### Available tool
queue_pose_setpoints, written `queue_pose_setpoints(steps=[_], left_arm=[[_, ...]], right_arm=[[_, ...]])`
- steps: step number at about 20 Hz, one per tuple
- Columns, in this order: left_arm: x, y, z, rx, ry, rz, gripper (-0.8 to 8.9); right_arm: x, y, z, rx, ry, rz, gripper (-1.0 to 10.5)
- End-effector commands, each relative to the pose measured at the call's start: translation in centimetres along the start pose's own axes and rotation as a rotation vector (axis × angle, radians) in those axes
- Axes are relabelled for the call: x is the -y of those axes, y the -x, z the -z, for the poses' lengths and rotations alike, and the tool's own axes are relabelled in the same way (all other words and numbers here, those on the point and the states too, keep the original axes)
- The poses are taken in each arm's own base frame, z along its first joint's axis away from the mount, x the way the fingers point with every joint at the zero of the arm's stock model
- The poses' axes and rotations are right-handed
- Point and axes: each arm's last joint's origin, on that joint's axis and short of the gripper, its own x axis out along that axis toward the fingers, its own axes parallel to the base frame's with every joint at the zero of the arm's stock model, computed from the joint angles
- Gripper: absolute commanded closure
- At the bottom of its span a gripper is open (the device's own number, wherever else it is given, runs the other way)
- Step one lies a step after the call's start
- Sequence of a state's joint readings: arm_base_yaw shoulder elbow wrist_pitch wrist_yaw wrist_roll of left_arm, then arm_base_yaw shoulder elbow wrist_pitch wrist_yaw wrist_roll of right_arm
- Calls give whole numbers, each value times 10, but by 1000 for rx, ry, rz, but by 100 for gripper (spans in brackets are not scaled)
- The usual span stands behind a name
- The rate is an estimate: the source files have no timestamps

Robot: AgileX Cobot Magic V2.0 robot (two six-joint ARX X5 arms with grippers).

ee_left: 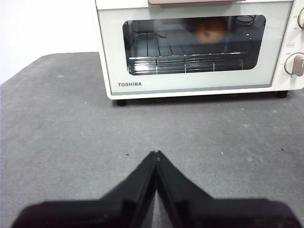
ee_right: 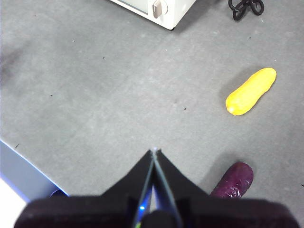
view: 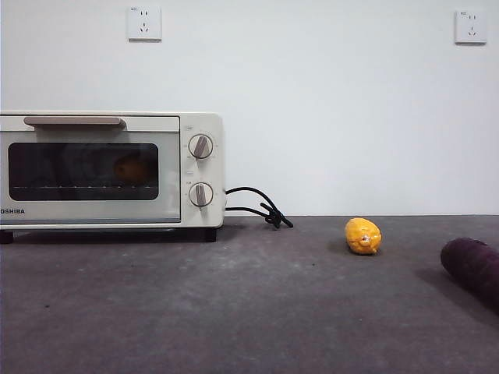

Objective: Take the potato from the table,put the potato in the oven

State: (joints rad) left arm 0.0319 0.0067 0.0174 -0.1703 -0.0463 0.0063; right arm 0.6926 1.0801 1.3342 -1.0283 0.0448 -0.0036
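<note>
One smooth orange potato (ee_left: 211, 30) behind boxy oven's (view: 195, 125) dark glass door.

TOSHIBA in dark capitals sits on the oven (ee_left: 190, 47) door's lower corner, full in the left wrist view, cut to "OSHIBA" in front. Tiny print by the knobs (view: 200, 146) is too small to read.

The orange-brown potato (ee_left: 210, 30) lay on the wire rack inside the cream-white oven (view: 195, 167), dim behind its shut dark glass door. The oven stood on the grey table (view: 249, 312).
</note>
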Motion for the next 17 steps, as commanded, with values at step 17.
queue_pose_setpoints(steps=[17], left_arm=[[0,-1,3,-8,3,-1,817]], right_arm=[[27,29,3,216,76,150,945]])
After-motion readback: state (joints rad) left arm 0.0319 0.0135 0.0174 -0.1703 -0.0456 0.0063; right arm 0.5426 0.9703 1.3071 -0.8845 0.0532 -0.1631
